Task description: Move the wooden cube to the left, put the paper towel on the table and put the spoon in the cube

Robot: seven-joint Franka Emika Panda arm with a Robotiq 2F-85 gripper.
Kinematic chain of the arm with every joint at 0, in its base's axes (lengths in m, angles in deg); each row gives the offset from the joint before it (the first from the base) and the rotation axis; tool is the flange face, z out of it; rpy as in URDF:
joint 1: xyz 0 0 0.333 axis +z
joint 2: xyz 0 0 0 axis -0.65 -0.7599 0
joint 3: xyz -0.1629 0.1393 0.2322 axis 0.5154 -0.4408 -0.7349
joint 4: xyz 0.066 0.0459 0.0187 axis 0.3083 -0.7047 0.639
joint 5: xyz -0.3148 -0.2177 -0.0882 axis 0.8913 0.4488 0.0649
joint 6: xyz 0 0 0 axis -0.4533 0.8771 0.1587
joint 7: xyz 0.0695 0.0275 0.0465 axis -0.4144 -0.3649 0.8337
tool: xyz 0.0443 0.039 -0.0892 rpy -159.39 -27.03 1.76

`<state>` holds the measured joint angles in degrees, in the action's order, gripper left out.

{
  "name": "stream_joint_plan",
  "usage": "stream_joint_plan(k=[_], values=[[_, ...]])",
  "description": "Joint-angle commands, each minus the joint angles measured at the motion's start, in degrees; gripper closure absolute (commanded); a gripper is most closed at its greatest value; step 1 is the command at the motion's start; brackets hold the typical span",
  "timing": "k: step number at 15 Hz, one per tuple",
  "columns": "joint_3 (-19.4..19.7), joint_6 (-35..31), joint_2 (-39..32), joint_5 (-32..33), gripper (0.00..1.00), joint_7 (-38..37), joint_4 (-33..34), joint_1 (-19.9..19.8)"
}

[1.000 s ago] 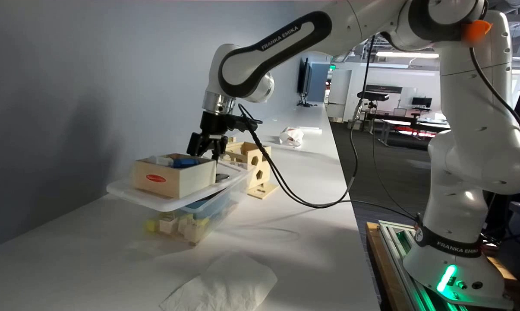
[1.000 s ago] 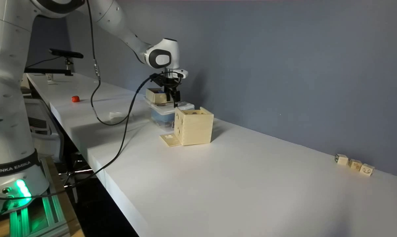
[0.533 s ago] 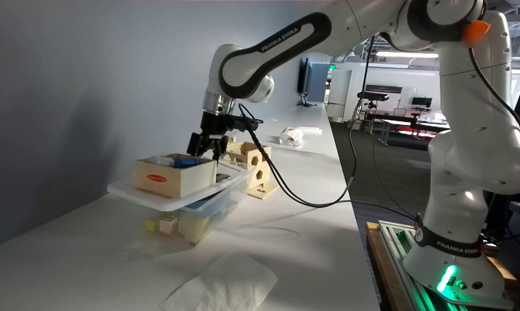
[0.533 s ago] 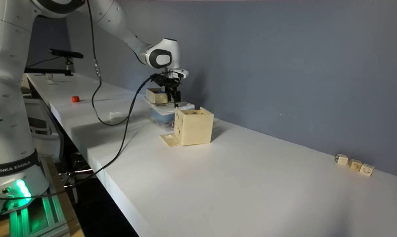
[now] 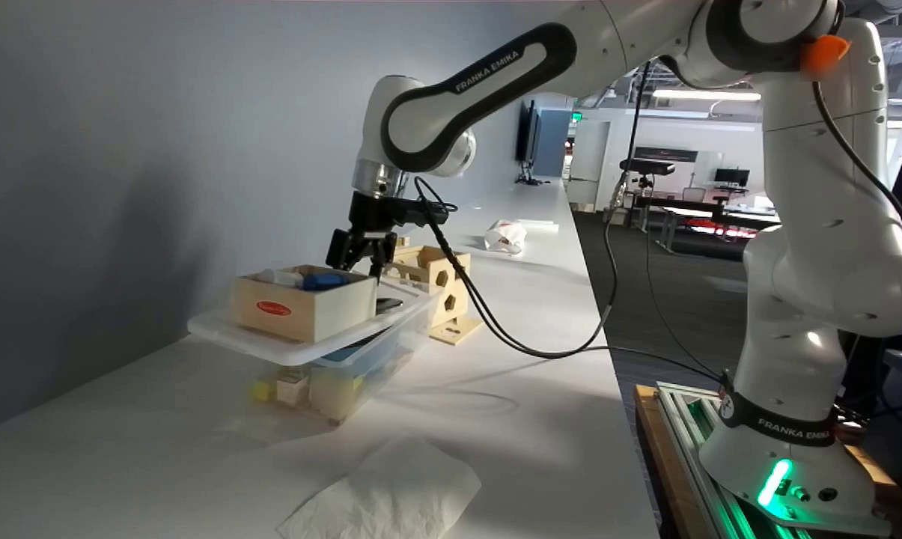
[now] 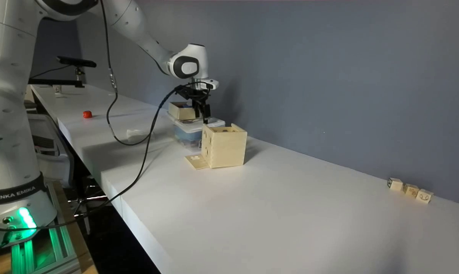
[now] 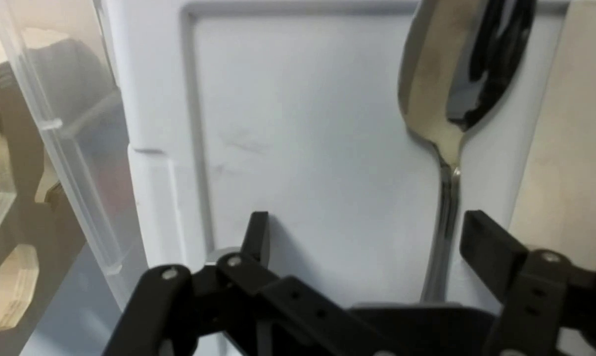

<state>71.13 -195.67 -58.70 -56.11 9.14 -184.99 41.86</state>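
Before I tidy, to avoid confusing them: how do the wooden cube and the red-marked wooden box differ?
The wooden cube has cut-out holes; the wooden box shows a red oval mark. The cube stands on the table; the box rests on a white plastic lid. The cube is taller, the box shallower. Both are pale wood.

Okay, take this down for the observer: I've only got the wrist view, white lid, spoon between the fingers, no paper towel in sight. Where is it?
Observer: In an exterior view, the paper towel lies on the table, nearer that camera than the clear container.
Operator: Got it. And what's at my upper right edge?
Observer: A shallow wooden box; an exterior view shows a red mark on its side.
Operator: Anything lying at the foot of the wooden cube on my left?
Observer: Yes, a thin wooden panel lies flat beside it, seen in both exterior views.
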Motion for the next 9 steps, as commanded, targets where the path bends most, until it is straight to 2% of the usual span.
stream_joint_plan(k=[1,3,9], values=[[0.35,1.19,1.57,0.94,0.01,1.31,-0.72,-0.93],[0.88,1.41,2.14,1.91,0.02,1.55,-1.26,-1.26],[-1.45,-2.30,5.24,-3.83,0.00,10.05,-3.27,-2.36]])
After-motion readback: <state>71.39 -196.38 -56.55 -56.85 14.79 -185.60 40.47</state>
